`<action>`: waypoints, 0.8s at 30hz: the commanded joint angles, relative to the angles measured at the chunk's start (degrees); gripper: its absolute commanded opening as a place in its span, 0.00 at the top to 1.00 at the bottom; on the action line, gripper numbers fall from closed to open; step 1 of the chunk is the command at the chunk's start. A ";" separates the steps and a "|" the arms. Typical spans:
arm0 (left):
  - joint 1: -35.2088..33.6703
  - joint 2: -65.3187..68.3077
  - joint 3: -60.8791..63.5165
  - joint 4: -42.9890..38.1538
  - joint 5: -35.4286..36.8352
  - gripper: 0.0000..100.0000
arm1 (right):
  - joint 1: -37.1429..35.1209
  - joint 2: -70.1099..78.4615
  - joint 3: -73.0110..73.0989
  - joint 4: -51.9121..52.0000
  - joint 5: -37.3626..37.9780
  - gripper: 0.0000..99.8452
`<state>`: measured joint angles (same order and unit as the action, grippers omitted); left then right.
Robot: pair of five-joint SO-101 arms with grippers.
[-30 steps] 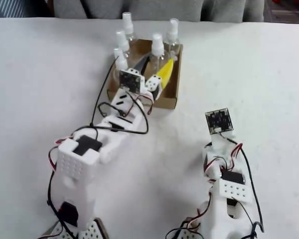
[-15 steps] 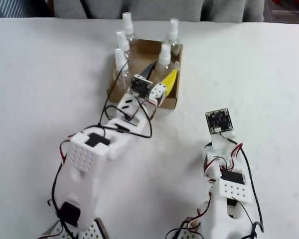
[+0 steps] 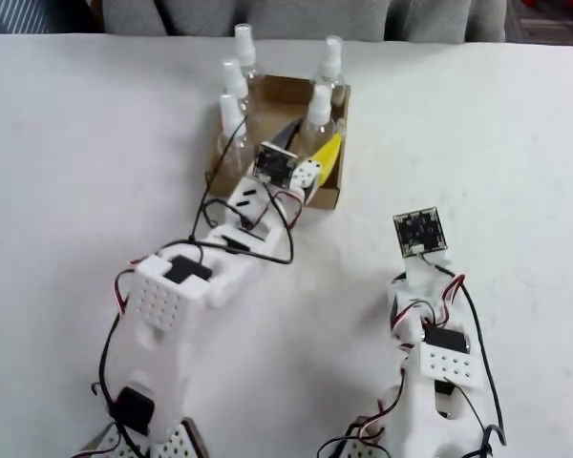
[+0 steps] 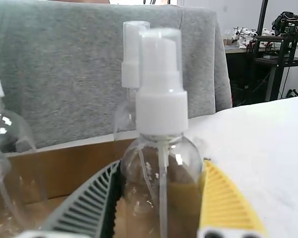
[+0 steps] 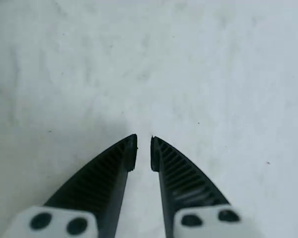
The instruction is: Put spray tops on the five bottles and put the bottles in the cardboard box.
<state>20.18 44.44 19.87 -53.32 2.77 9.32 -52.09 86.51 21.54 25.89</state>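
The left tool grips a capped bottle upright within the cardboard box, likely to stand it there, while the right tool hangs closed above the worktop.

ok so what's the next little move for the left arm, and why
Probably open the left gripper and let go. The bottle it is clamped on stands upright inside the box, spray top already on, so releasing looks like all that is left. Whether its base touches the floor is hidden.
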 commanded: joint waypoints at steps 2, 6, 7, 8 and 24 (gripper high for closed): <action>1.10 -0.75 -1.49 1.23 -0.44 0.90 | -0.48 -0.92 -0.62 -0.66 0.44 0.97; 0.92 -0.92 -1.49 2.29 -0.44 0.90 | -0.48 -0.92 -0.62 -0.66 0.44 0.97; 0.92 -1.01 -1.49 3.34 -0.53 0.90 | -0.48 -0.92 -0.62 -0.66 0.44 0.97; 0.92 -1.01 -1.49 3.87 -0.53 0.90 | -0.48 -0.92 -0.62 -0.66 0.44 0.97; 1.10 -6.29 3.25 14.24 -0.44 0.60 | -0.31 -0.84 -0.62 -0.84 0.44 0.97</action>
<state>20.26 40.04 21.27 -41.01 3.12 9.32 -52.09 86.51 21.54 25.89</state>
